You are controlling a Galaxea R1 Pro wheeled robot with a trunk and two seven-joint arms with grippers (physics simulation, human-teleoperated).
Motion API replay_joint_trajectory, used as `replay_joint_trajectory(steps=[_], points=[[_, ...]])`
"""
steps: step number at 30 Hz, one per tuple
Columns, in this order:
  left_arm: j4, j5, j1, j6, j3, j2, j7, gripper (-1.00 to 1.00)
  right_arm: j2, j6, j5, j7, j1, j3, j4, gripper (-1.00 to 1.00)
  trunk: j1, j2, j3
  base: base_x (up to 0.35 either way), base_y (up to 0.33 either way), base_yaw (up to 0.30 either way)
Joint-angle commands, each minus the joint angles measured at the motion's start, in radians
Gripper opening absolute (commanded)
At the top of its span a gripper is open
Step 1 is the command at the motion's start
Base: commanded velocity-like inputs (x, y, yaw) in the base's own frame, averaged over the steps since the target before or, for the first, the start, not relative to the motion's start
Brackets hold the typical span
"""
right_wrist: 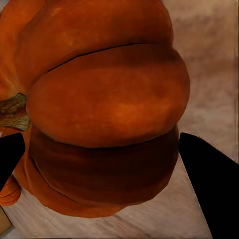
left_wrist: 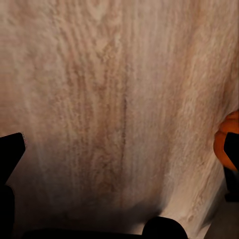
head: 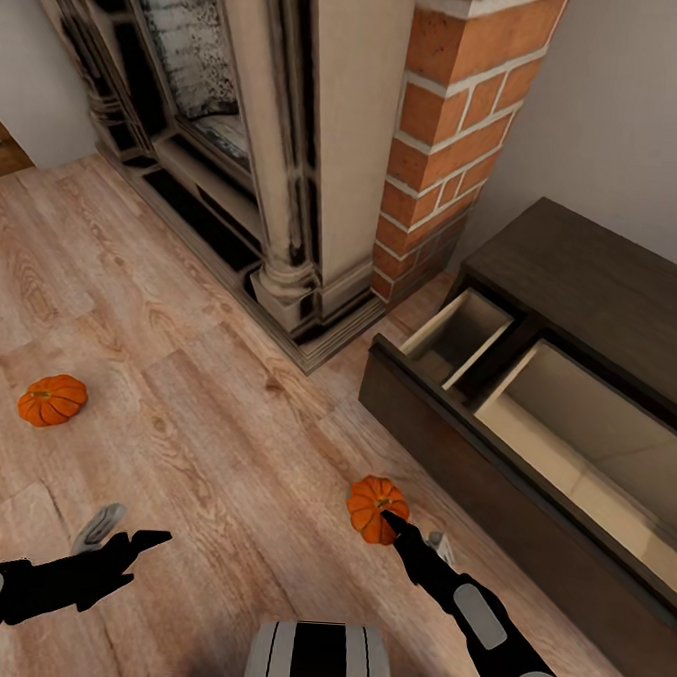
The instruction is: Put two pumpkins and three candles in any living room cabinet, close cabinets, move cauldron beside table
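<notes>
Above the pale, grainy wood-plank floor [head: 223,432], a squat, ribbed orange pumpkin [head: 373,506] is held just in front of the cabinet [head: 582,283], a long, low unit of dark brown wood with two drawers pulled out to show smooth beige interiors. The right gripper [head: 395,527] holds it, black fingers [right_wrist: 209,184] closed on its glossy lobes; its brown stem is seen in the right wrist view. A second pumpkin [head: 51,399] lies well apart near the left. The left gripper [head: 130,546] hovers over bare boards, fingers apart, holding nothing. Behind stand a red brick column [head: 451,135] and a moulded cream fireplace surround [head: 320,157].
</notes>
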Motion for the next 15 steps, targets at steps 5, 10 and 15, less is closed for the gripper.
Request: replay_joint_trajectory(steps=[5,10,15], points=[[0.0,0.001,0.0,0.004,0.021,0.0,-0.003,1.0,0.001,0.006,-0.001,-0.006,0.0,0.0,-0.001,-1.0,-0.001,0.001,0.012,-0.061,0.0,0.0],[0.001,0.001,0.0,0.008,0.033,0.001,-0.002,1.0,0.002,0.008,-0.001,-0.007,-0.012,0.036,-0.002,-1.0,-0.004,0.002,0.031,-0.007,0.0,0.0],[0.003,-0.001,0.0,0.008,0.037,0.022,0.0,1.0,0.007,0.017,-0.003,-0.007,-0.03,0.121,-0.008,-1.0,-0.006,0.003,0.05,0.0,0.0,0.0]])
